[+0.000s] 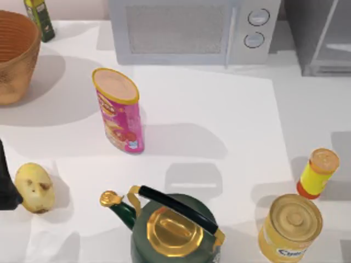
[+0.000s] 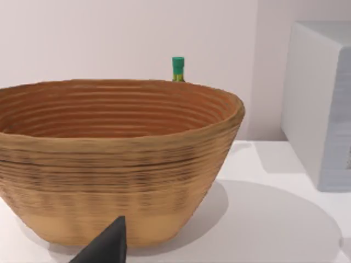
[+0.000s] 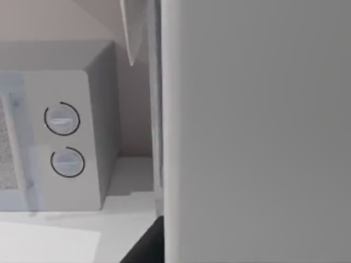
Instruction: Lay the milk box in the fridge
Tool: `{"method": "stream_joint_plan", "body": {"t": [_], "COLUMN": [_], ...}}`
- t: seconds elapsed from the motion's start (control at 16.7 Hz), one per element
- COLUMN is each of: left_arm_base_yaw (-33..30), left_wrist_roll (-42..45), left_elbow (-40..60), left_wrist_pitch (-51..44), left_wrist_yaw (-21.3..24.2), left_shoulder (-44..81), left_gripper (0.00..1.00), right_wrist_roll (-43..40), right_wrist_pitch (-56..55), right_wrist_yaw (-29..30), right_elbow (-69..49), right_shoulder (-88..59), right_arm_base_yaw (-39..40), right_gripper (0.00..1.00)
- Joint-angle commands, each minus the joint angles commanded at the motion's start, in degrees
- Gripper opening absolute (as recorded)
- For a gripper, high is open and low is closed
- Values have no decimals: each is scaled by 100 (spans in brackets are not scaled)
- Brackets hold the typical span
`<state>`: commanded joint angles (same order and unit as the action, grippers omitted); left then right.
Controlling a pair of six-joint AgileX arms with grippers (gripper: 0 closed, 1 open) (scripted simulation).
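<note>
The fridge [image 1: 321, 35] stands at the table's far right corner, just right of the white microwave [image 1: 192, 30]; my right wrist view faces its grey wall [image 3: 258, 131] closely. My left gripper [image 1: 6, 183] is at the left edge near the potato [image 1: 34, 188]; its opening I cannot tell.

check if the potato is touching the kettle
Apart. The top view shows the potato near the table's left edge and the kettle further right, with bare white table between them.
</note>
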<state>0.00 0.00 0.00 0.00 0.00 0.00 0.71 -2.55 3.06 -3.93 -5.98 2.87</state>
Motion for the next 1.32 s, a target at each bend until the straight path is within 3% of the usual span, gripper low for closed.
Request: {"method": "stream_joint_plan", "body": {"t": [0.24,0.72,1.02,1.32], "left_arm_base_yaw": [0,0,0,0], "left_wrist_roll": [0,0,0,0], "left_elbow": [0,0,0,0], "left_wrist_pitch": [0,0,0,0], "left_wrist_yaw": [0,0,0,0], "left_shoulder": [0,0,0,0], "left_gripper": [100,100,100,100], "right_wrist_roll": [-71,-30,60,144], "right_wrist_pitch": [255,34,-1001,-2556], "right_wrist_yaw": [-305,-342,-575,-937], "right_elbow": [393,184,-707,-2018], "right_shoulder": [598,238,-1342,-3818], "right_arm_base_yaw": [-287,-284,-414,-647], "right_gripper": [0,0,0,0]}}
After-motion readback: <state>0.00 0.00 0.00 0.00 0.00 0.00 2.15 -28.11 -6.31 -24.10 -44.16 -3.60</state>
